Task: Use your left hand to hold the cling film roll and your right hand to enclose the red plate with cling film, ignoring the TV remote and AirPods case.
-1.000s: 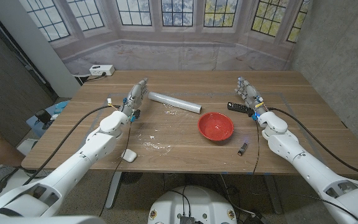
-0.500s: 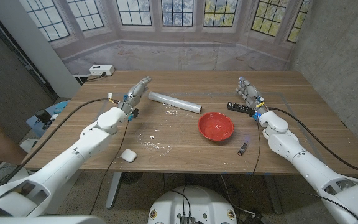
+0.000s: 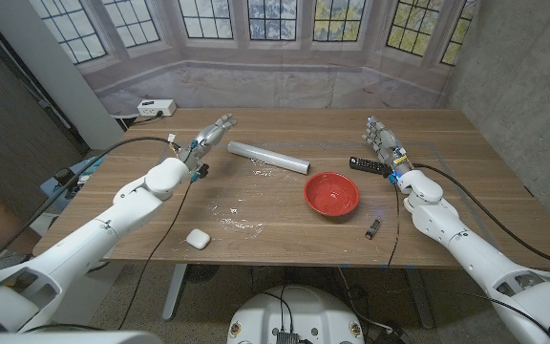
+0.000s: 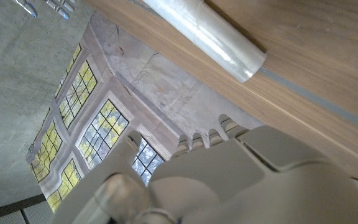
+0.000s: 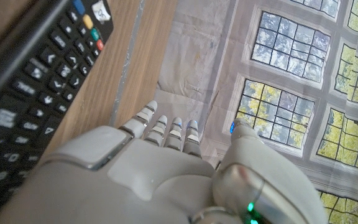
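Hovering my left hand [image 3: 210, 135], fingers apart and empty, just beside the roll [image 3: 267, 158]; my right hand [image 3: 381, 139] waits open by the remote [image 3: 368, 165].

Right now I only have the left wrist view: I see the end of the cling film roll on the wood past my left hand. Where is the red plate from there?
Observer: The red plate lies on the table beyond the roll's far end, toward the right arm's side, apart from it.
Operator: Is my left hand on the roll?
Observer: No. The left hand is beside the roll's near end, fingers apart, holding nothing.
Operator: And the right hand?
Observer: The right hand holds nothing; it is next to the TV remote, behind the plate.
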